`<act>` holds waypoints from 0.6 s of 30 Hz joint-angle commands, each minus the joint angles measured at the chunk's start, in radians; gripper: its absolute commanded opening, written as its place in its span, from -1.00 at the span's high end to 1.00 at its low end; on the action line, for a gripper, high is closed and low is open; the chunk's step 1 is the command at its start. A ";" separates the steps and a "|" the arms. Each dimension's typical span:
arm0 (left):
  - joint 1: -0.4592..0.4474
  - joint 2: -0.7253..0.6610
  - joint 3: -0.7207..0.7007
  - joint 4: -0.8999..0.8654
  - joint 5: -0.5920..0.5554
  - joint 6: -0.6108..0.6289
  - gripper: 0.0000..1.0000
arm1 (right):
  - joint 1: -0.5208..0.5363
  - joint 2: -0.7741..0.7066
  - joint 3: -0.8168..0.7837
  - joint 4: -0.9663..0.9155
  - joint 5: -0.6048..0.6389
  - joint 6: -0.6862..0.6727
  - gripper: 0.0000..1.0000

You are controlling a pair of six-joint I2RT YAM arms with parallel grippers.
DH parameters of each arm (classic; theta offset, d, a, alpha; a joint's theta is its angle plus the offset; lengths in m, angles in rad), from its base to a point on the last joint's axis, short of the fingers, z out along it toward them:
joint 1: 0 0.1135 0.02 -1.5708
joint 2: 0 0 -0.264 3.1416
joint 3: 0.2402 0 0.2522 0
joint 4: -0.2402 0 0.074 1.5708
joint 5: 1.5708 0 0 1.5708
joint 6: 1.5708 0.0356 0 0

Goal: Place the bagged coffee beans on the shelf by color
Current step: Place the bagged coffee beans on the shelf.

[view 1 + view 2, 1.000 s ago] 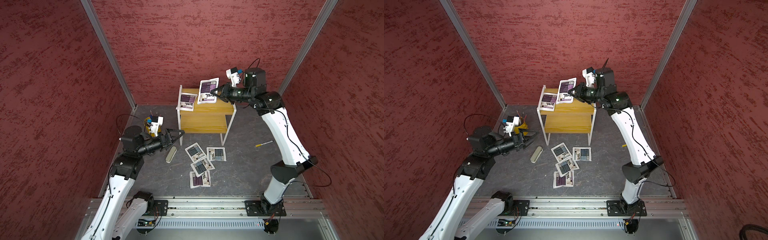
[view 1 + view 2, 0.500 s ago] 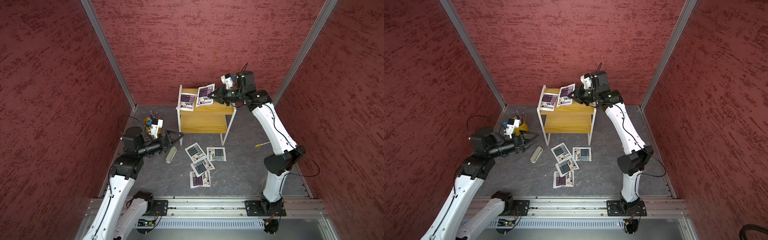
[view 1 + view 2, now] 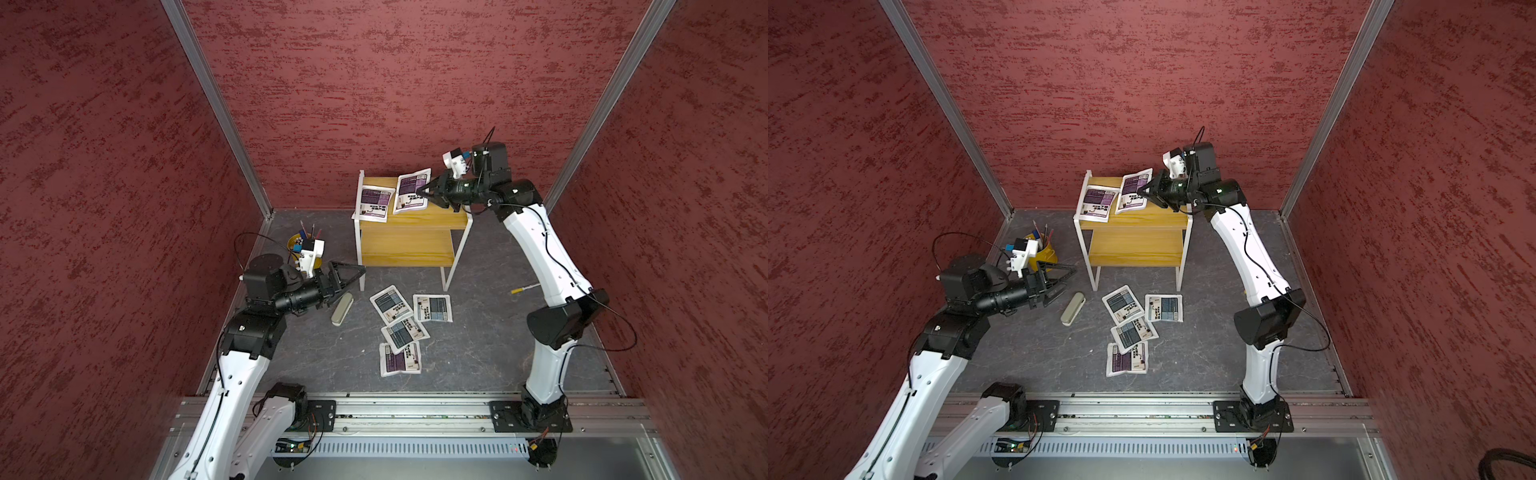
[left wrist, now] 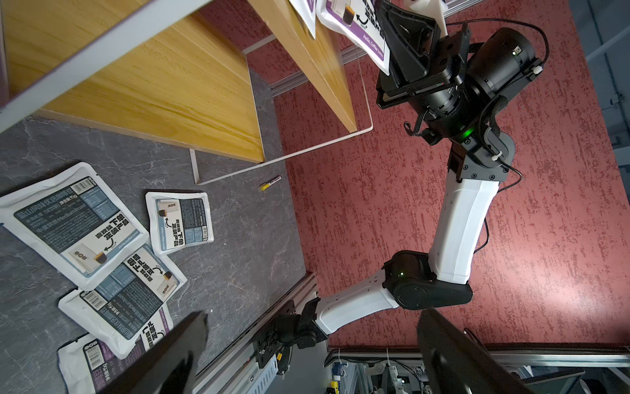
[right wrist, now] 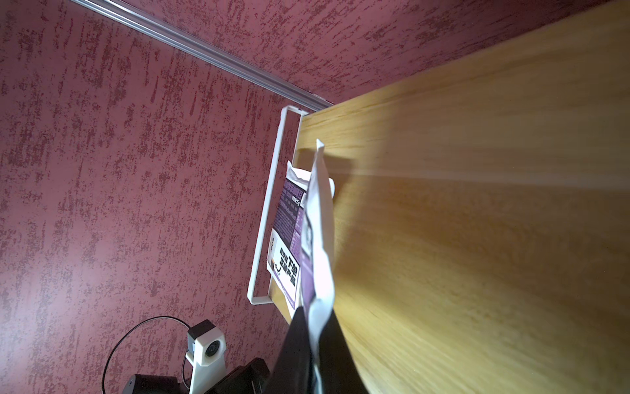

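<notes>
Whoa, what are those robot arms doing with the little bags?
They sort coffee bags onto the shelf by color. The right gripper pinches a purple bag over the top board, beside another purple bag lying there. The left gripper hangs open and empty. Three grey-blue bags and a third purple bag lie on the floor.

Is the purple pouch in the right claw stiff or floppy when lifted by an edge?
Probably half-stiff: pinched at one edge by the right claw, the purple pouch juts out nearly flat. Likely light: that small pinch carries it.
</notes>
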 commanded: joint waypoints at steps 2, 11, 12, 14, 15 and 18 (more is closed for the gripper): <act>0.017 -0.016 -0.013 -0.019 0.021 0.022 -1.00 | -0.009 0.025 0.022 0.009 -0.023 -0.002 0.75; 0.029 -0.019 -0.016 -0.033 0.030 0.026 -0.99 | -0.009 0.042 0.020 0.016 -0.030 -0.002 0.59; 0.030 -0.019 -0.016 -0.033 0.030 0.026 -0.99 | -0.008 0.043 0.021 0.016 -0.030 -0.002 0.57; 0.029 -0.021 -0.019 -0.033 0.031 0.027 -0.99 | -0.009 0.045 0.020 0.015 -0.030 -0.003 0.41; 0.031 -0.020 -0.017 -0.034 0.031 0.026 -0.99 | -0.008 0.045 0.020 0.015 -0.028 -0.004 0.32; 0.034 -0.020 -0.018 -0.033 0.031 0.027 -0.99 | -0.010 0.045 0.022 0.007 -0.021 -0.010 0.08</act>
